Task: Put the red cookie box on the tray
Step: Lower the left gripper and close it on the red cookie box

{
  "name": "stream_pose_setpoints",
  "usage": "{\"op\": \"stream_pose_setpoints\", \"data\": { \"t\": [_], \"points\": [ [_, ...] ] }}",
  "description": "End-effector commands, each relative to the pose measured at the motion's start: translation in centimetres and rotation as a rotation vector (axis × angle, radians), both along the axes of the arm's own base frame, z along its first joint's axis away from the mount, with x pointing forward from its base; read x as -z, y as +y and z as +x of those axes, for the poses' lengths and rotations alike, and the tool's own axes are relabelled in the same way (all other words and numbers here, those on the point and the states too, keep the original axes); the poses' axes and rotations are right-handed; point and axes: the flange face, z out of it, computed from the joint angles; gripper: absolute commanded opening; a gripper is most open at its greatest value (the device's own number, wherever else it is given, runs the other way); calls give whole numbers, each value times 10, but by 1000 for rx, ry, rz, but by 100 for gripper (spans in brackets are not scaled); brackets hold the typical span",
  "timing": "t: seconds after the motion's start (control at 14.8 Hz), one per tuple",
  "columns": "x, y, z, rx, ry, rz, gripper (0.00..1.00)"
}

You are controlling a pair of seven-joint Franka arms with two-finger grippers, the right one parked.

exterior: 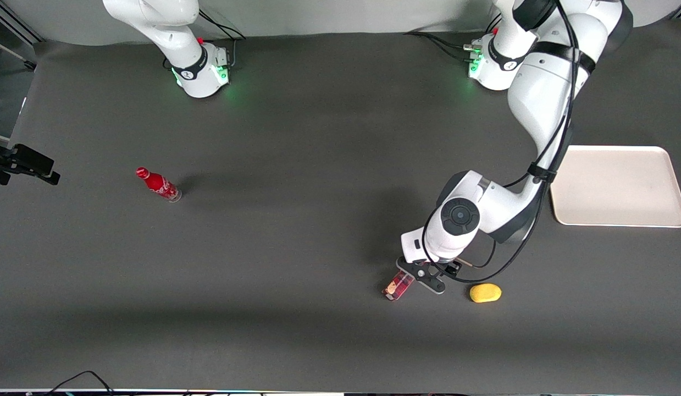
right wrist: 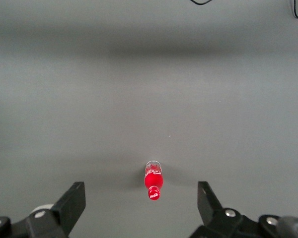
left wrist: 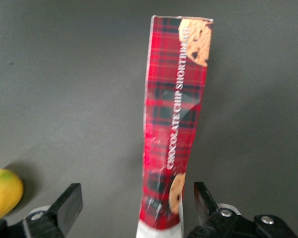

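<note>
Straddling the red cookie box (left wrist: 173, 134) with my gripper (left wrist: 136, 208), fingers spread wide, no contact yet. Box lies on the table beside the yellow lump (exterior: 485, 292) (tray (exterior: 620, 220) well apart, toward my end).

The working arm's wrist hides most of the red cookie box (exterior: 398, 286), and the gripper (exterior: 422, 276) overlaps its end.
</note>
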Motion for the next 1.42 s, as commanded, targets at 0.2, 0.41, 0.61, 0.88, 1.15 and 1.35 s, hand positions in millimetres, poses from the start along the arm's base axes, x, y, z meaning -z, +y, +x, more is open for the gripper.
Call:
{"op": "stream_pose_setpoints", "data": {
  "t": [0.2,0.41,0.61,0.88,1.15,1.35],
  "points": [
    [27,-29,-3,4,-28,-7,100],
    [30,-20,2,1,-39,0,63],
    [31,-21,1,3,-40,5,1],
    [30,-25,-2,-7,-29,6,0],
    [2,-20,1,-53,-17,8,0],
    [-78,11,9,-246,-14,-4,0]
  ]
}}
